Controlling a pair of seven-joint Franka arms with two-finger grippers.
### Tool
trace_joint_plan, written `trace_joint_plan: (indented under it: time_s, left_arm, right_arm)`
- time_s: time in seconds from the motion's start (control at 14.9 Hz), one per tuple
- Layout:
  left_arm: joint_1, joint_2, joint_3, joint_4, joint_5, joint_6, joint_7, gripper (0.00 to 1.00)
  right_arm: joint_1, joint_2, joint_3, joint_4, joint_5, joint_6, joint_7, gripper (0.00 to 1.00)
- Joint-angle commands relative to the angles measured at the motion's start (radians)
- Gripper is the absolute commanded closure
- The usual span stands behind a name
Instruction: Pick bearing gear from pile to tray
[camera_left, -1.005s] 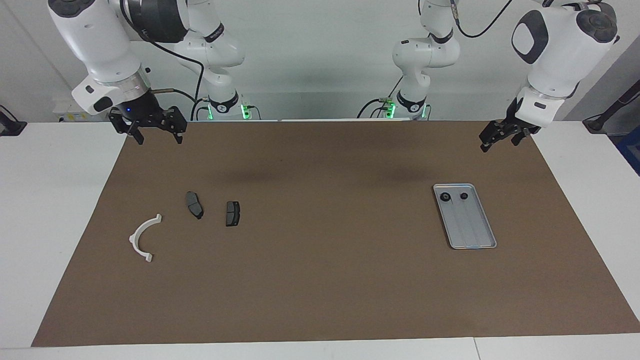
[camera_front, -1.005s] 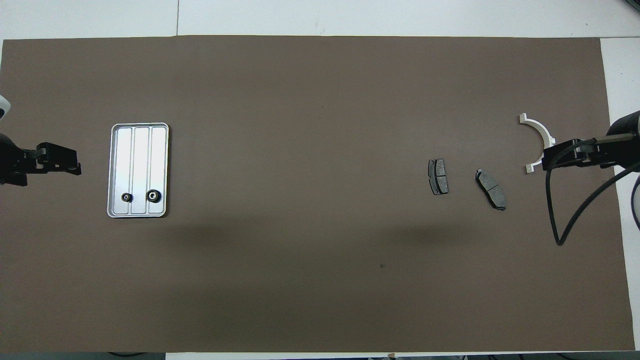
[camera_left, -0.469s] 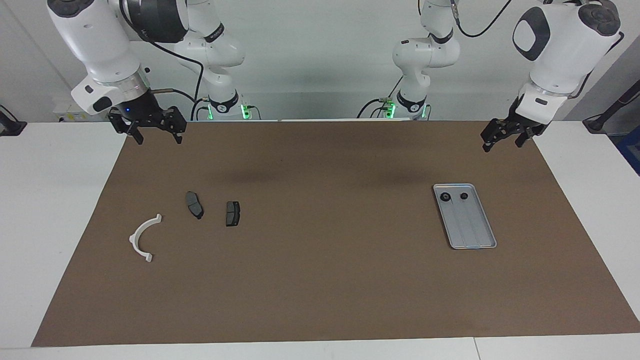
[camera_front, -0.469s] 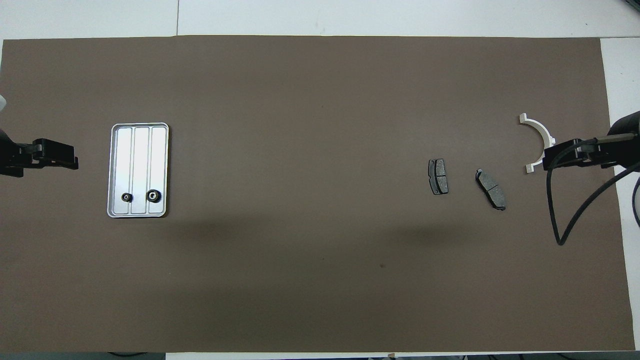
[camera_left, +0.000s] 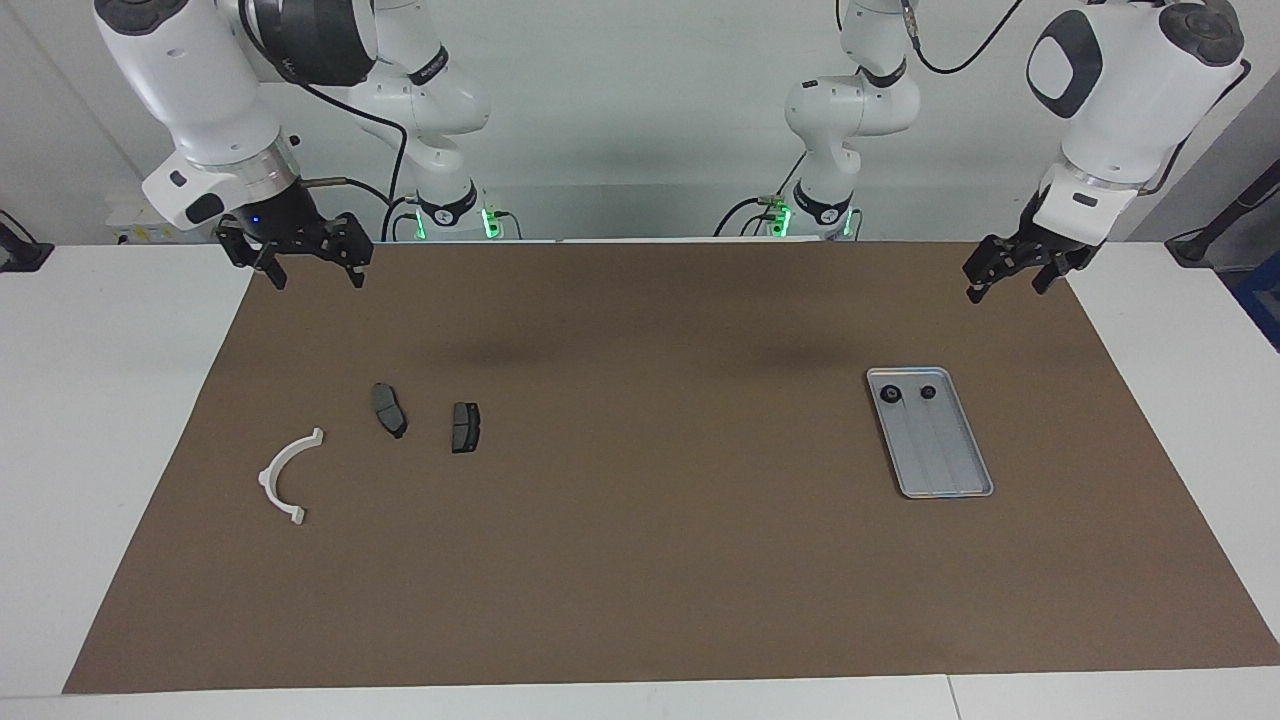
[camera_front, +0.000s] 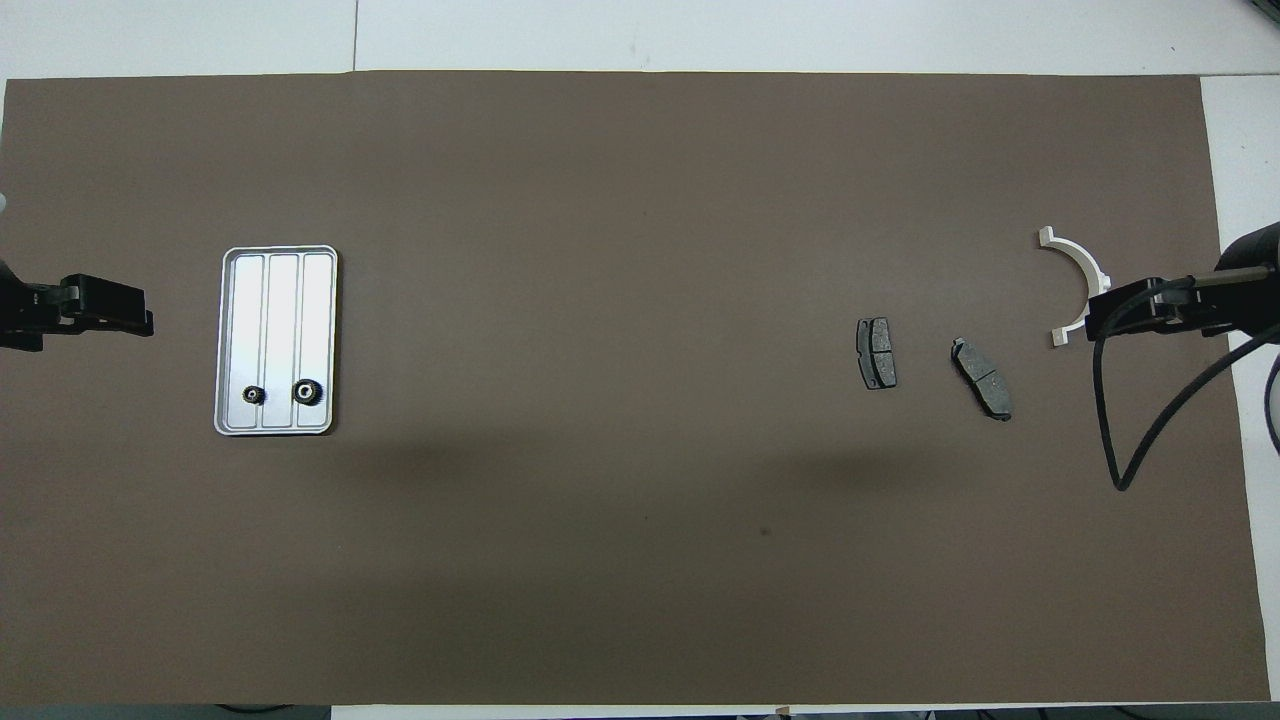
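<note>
Both bearing gears (camera_left: 889, 396) (camera_left: 928, 392) found in tray (camera_left: 950, 470), at its robot-side edge. Pile (camera_left: 390, 410) held none. Left gripper (camera_left: 1008, 272) and right gripper (camera_left: 296, 258) raised over middle of mat's left and right edges, open, empty. Judged complete; next move: none but parking.

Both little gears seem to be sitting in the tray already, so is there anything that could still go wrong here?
Possibly little. The two gears lie close together at the tray's end nearer the robots, by its low rim, so a knock might tip them out. The right gripper hangs open above the middle of the mat's right edge, its cable looping low, which might snag the bracket.
</note>
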Motion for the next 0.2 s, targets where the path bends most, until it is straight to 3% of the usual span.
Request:
trace_joint_plan:
  time_s: [0.0, 0.13]
  left_arm:
    - [0.013, 0.004, -0.01, 0.026, 0.016, -0.021, 0.013, 0.0]
    - [0.013, 0.004, -0.01, 0.028, 0.016, -0.025, 0.013, 0.0]
  right_arm:
    - [-0.01, -0.018, 0.002, -0.019, 0.019, 0.004, -0.005, 0.0]
    - [-0.008, -0.018, 0.002, -0.02, 0.019, 0.006, -0.003, 0.0]
